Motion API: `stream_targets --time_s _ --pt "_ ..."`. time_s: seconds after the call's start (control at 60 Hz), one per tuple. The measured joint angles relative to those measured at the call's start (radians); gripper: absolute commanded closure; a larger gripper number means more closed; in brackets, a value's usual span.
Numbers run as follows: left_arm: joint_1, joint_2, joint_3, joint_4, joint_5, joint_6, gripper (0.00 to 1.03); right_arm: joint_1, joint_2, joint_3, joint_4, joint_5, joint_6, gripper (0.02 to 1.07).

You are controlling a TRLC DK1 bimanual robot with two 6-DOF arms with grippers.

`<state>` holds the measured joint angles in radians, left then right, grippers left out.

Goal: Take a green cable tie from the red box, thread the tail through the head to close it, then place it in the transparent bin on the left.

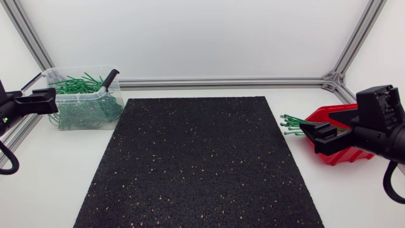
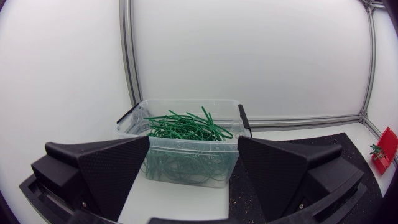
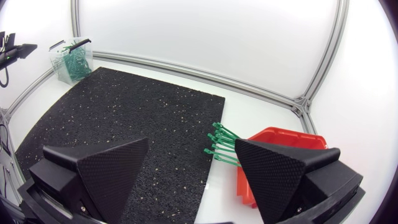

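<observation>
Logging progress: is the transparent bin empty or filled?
Filled: green cable ties heap inside the transparent bin, up to its rim.

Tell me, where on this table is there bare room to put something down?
The black mat between the transparent bin and the red box lies bare. Crowded: the bin, heaped with green ties, and the red box's mouth, where more stick out.
</observation>
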<state>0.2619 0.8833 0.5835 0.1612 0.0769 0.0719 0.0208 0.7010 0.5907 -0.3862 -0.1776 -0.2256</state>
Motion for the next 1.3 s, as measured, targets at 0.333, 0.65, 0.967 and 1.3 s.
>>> stream_targets --time_s 0.333,0.65,0.967,1.3 --pt "-0.053 -0.369 -0.238 -0.058 0.016 0.003 0.04 -0.036 -0.244 -0.171 0.108 0.049 -0.002 0.05" --pt "-0.121 -0.542 -0.344 -0.092 -0.007 -0.002 0.04 -0.036 -0.403 -0.314 0.203 0.092 0.063 0.05" --pt "-0.187 -0.705 -0.451 -0.125 -0.034 -0.025 0.04 -0.035 -0.566 -0.457 0.299 0.137 0.14 0.05" --pt "-0.252 -0.862 -0.542 -0.153 -0.071 -0.05 0.04 -0.028 -0.693 -0.567 0.371 0.172 0.2 0.05"
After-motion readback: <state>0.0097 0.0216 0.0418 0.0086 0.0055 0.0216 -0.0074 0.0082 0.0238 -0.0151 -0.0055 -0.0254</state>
